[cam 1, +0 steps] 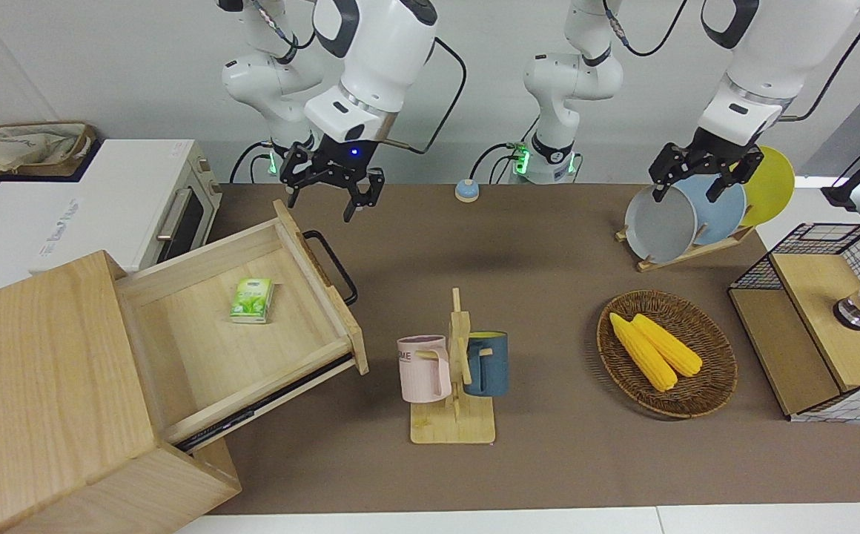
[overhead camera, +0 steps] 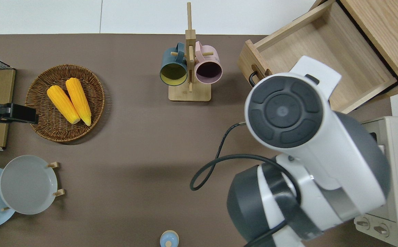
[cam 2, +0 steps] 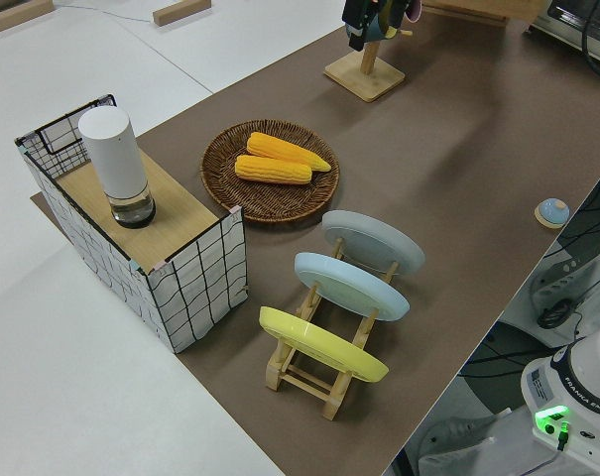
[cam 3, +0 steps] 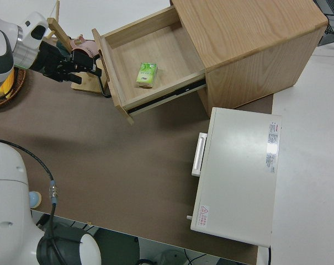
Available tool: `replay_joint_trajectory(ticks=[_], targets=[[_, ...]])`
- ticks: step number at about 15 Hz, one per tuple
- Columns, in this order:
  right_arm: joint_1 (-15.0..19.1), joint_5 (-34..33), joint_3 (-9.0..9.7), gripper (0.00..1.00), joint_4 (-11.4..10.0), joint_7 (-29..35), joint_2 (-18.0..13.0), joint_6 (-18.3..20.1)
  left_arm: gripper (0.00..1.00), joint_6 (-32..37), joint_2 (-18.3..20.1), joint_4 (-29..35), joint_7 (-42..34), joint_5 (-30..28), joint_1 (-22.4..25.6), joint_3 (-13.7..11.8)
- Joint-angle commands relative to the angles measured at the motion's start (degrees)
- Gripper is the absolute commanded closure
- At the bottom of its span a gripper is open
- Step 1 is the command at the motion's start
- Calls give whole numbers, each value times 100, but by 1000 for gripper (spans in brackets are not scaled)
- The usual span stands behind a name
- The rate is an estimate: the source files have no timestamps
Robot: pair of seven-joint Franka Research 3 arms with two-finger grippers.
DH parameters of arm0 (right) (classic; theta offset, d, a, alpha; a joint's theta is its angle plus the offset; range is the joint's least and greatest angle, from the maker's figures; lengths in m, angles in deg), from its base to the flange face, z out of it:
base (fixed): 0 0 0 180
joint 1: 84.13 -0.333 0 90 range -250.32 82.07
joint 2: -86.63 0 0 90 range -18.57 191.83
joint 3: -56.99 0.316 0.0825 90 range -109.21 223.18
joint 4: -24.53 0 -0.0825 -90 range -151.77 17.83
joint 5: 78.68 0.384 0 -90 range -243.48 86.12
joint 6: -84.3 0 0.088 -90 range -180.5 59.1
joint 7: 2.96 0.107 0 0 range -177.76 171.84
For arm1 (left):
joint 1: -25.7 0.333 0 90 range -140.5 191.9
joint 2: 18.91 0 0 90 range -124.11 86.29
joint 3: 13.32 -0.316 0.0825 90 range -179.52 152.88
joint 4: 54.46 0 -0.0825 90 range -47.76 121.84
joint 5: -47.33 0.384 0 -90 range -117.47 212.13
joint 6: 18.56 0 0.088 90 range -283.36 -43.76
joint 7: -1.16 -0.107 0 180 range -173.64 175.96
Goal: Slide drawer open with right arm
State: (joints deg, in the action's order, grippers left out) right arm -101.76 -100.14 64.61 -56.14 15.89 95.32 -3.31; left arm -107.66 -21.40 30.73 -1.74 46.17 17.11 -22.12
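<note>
Fingers spread and holding nothing: that is how I read the right gripper [cam 1: 330,194], hanging in the air with its blue wrist light on, close to the black bar handle [cam 1: 335,265] of the drawer [cam 1: 237,334] but not touching it. In the right side view I see the same gripper [cam 3: 78,65] level with the handle [cam 3: 104,83], with a small gap between them.

The drawer stands pulled well out of the pale wooden cabinet [cam 1: 44,400], at the right arm's end of the tabletop [cam 1: 519,245]. Inside the drawer lies a small green packet [cam 1: 252,300], flat on the floor of the tray, apart from its walls. Beside the cabinet, nearer to the robots, sits the white toaster oven [cam 1: 126,204] with its silver handle.

Taking the drawer as my mark: the wooden mug stand [cam 1: 458,371] is just beside its handle end, toward the left arm's end of the tabletop, with a pink mug [cam 1: 424,368] and a dark blue mug [cam 1: 486,363] hung on it. Farther along the same way from the drawer I see a wicker basket [cam 1: 704,393] holding two corn cobs [cam 1: 656,352], a plate rack [cam 1: 686,248], and a small wire-mesh cabinet [cam 1: 815,319].

The left arm is parked; its gripper [cam 1: 700,178] also looks open.
</note>
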Motion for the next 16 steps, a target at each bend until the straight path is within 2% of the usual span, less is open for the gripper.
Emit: replay_joint_trajectory(ticks=[1,5,8,12,16], targets=[[611,905,-50,15,-89,-417,-262,-98,2,-2,-76,-117,-44,72,-99,-96],[892,1591,-348,15,-107,-496,-350,-98,5,-2,-76,-117,-44,72,-99,-96],[1225,2117,-568,15,-125,-1179,-359,-98,5,-2,-76,-117,-44,72,-99,-96],[1551,2260,-586,15,-133,-1287,-333,-107,5,-2,-76,-117,-44,72,-99,-96],[1798,2278,-587,15,-151,-1682,-280,-98,5,-2,-76,-117,-44,72,-99,-96]])
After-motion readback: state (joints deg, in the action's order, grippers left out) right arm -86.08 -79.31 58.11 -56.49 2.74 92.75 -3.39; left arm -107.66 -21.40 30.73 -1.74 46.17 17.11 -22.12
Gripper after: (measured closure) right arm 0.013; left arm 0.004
